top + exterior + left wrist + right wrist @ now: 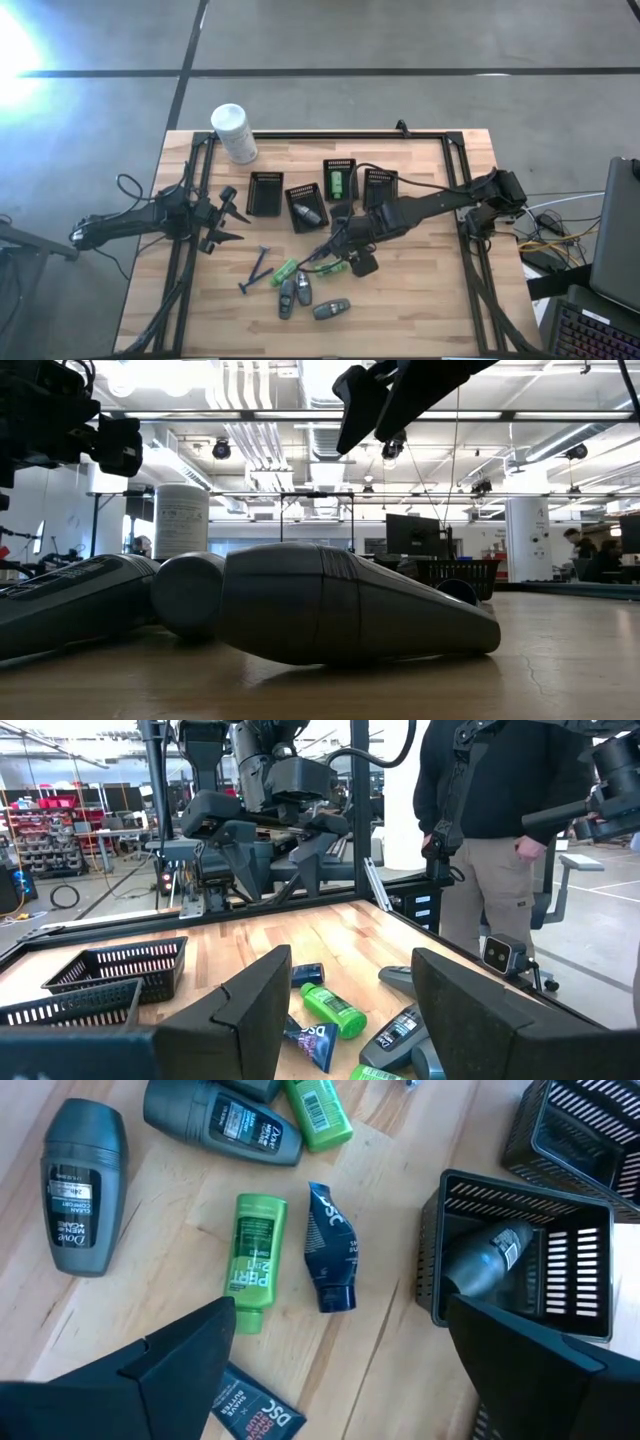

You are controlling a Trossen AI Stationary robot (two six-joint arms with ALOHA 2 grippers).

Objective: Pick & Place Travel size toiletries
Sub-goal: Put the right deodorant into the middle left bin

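A wooden table (420, 300) holds four black baskets (264, 193). The right gripper (335, 1370) hovers, fingers wide apart and empty, over a green bottle (251, 1258) and dark tube (330, 1246). The left gripper (345, 1010) waits beside, open, empty.

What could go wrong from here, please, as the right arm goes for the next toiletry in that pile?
The right gripper hangs open above a green bottle and a dark tube that lie close side by side, so closing on one may nudge or catch the other. The basket beside them already holds a grey bottle, and a low swing could knock its wall. The left gripper waits open near the table's left side, and a wide sweep might cross its space.
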